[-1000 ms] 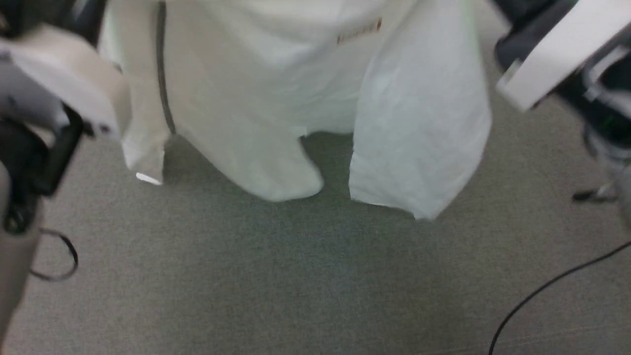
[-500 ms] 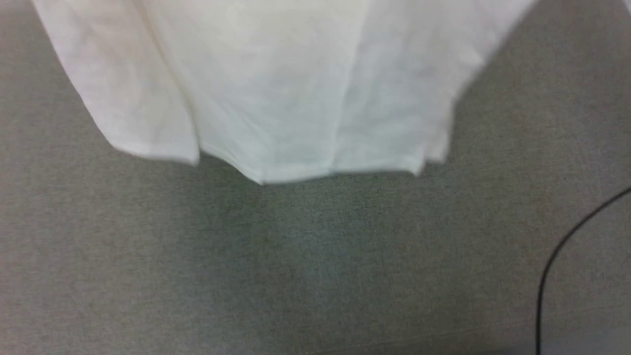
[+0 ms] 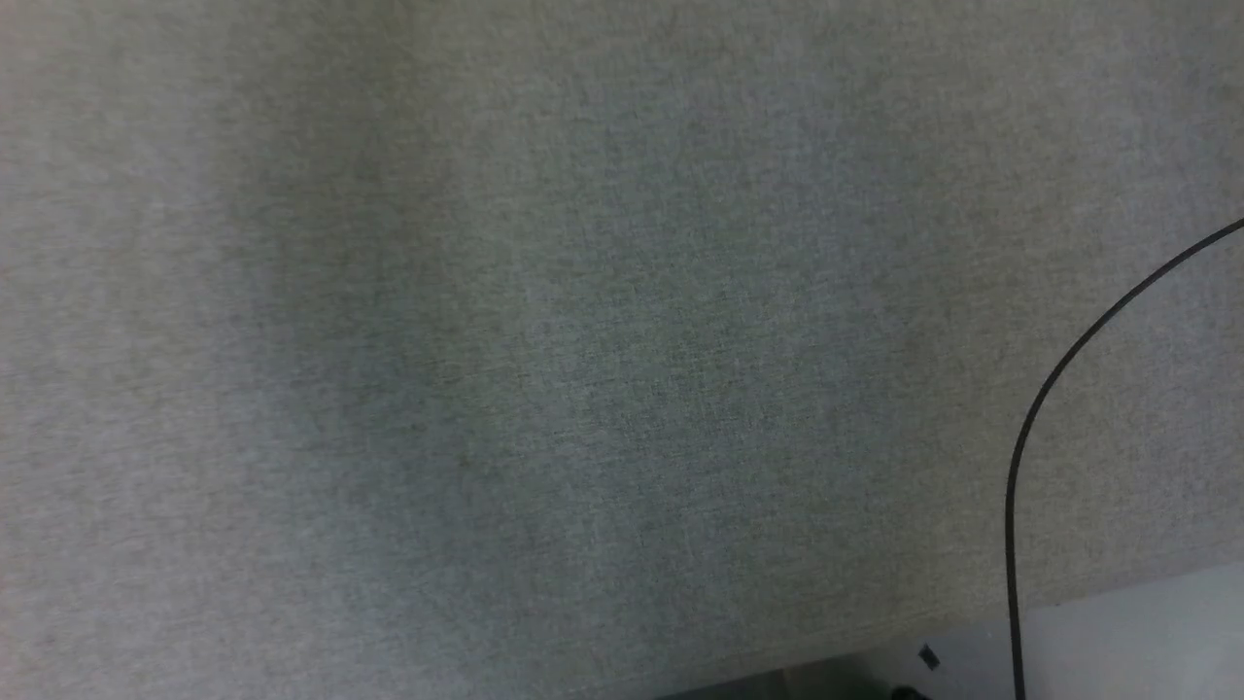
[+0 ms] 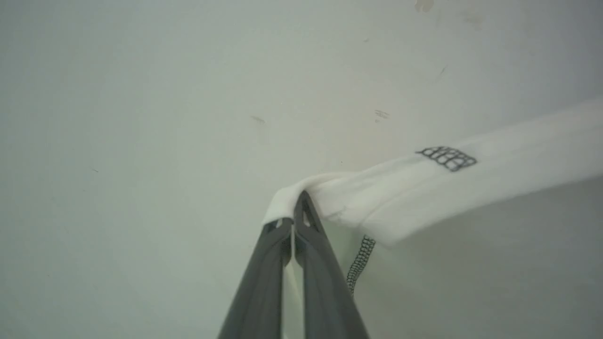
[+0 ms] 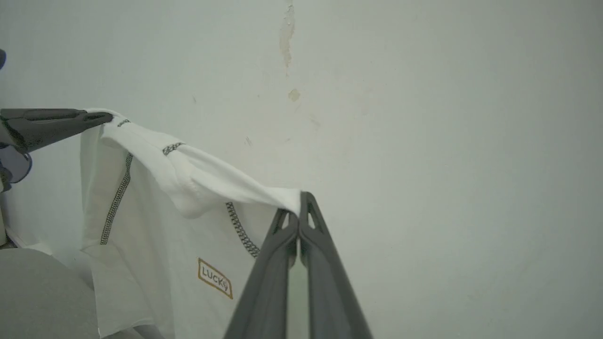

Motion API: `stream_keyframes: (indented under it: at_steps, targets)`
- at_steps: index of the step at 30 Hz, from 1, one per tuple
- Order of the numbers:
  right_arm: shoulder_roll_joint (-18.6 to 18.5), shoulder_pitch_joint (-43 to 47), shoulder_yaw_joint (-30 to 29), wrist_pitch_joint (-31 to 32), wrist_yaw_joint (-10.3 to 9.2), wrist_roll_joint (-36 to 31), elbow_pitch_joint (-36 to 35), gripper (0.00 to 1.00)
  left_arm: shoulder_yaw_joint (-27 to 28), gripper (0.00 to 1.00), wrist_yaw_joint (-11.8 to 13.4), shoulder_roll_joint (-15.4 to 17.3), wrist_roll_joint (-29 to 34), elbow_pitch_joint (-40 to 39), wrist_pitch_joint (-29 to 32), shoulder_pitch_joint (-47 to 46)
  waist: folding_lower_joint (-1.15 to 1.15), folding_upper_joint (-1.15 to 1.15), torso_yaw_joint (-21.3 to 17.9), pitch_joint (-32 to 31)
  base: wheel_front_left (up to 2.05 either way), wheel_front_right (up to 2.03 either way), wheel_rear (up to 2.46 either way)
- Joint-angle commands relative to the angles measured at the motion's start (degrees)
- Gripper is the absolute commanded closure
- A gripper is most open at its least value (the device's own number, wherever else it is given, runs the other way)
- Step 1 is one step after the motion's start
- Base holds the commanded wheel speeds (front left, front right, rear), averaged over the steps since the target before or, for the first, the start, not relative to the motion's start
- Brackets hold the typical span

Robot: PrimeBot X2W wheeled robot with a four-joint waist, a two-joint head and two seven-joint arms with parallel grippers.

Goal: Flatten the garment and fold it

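The garment (image 5: 150,245) is a thin white shirt with dark stitched seams and a brown-outlined logo patch (image 5: 215,278), hanging in the air in front of a pale wall. My right gripper (image 5: 297,203) is shut on one top corner of it. In the right wrist view my left gripper (image 5: 106,117) pinches the other top corner at the far left, and the cloth sags between the two. The left wrist view shows my left gripper (image 4: 293,207) shut on a fold of the garment (image 4: 424,188), whose white band runs off to the right.
The head view looks down on a grey fabric-covered surface (image 3: 544,350). A thin black cable (image 3: 1045,389) curves across its right side. The surface's near edge and a strip of pale floor (image 3: 1137,632) sit at the lower right. A scuffed pale wall (image 5: 424,141) stands behind the shirt.
The head view has swung down: the hanging shirt and both arms slid up and out of it, leaving the grey surface and the cable.
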Motion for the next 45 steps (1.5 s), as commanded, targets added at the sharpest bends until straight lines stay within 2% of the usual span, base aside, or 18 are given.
stream_keyframes:
  at_steps: [1,5,9,15,21,26,35,39,45]
  targets:
    - [-0.2,-0.1,0.4,-0.5,-0.17,0.6,0.9,1.0,0.5,1.0,1.1,0.3,0.2,0.5,-0.4,1.2,-0.02,0.0,-1.5,2.5,0.0,0.0,0.0]
    - [1.0,1.5,5.0,-1.6,-0.17,2.5,3.3,1.0,2.0,1.0,4.5,-0.4,-1.2,0.6,-2.0,5.7,-0.02,0.0,-1.1,3.4,0.0,0.0,0.0]
    - [1.8,5.6,9.5,-2.3,-0.17,4.3,5.4,1.0,4.1,1.0,7.7,-1.5,-4.1,-0.7,-4.5,14.3,-0.02,0.0,0.1,2.6,0.0,0.0,0.0]
    - [3.2,18.2,15.6,-2.8,-0.17,6.9,7.8,1.0,6.9,1.0,11.3,-4.6,-9.5,-2.4,-11.1,34.3,-0.02,0.0,2.6,-3.0,0.0,0.0,0.0]
    - [3.9,32.8,19.0,-4.0,-0.17,9.6,7.3,1.0,8.8,1.0,13.7,-5.8,-13.6,-10.1,-16.2,56.5,-0.02,0.0,3.3,-10.4,0.0,0.0,0.0]
    - [3.3,44.1,19.1,-5.6,-0.17,9.8,6.9,1.0,8.8,1.0,14.6,-5.9,-15.7,-18.6,-17.3,73.7,-0.02,0.0,3.9,-16.9,0.0,0.0,0.0]
    - [3.7,63.1,14.6,-6.5,-0.17,5.4,8.9,1.0,9.4,1.0,19.6,-3.8,-17.1,-35.5,-15.1,99.7,-0.02,0.0,4.0,-26.5,0.0,0.0,0.0]
    - [5.2,70.3,9.8,-6.4,-0.17,2.2,12.6,1.0,9.3,1.0,21.4,-1.8,-16.7,-42.1,-12.9,108.4,-0.02,0.0,4.3,-28.7,0.0,0.0,0.0]
    - [10.3,77.6,2.1,-7.4,-0.17,-4.1,20.4,1.0,9.9,1.0,25.0,-0.5,-16.5,-49.6,-10.4,119.5,-0.02,0.0,4.1,-30.7,0.0,0.0,0.0]
